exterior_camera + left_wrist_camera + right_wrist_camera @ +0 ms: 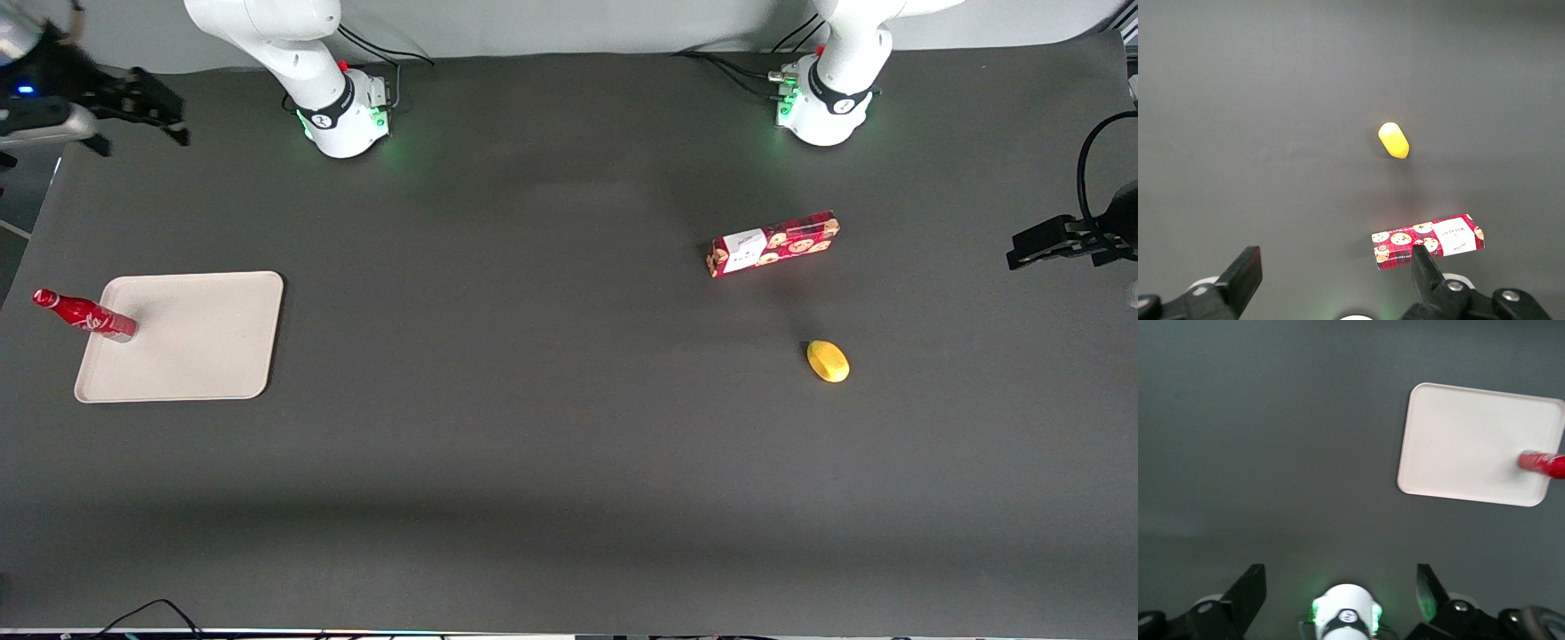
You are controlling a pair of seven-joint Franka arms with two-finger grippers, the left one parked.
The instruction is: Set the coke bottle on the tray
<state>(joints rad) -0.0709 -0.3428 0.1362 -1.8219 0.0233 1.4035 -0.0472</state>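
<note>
The coke bottle, small, slim and red with a red cap, stands upright on the cream-beige tray, at the tray's edge toward the working arm's end of the table. My right gripper is open and empty, raised high above the table, well apart from the bottle and farther from the front camera than the tray. The right wrist view looks down on the tray and the bottle, with the open gripper holding nothing.
A red cookie box and a yellow lemon-like object lie toward the parked arm's end; both show in the left wrist view, the box and the yellow object. The working arm's base stands at the table's back.
</note>
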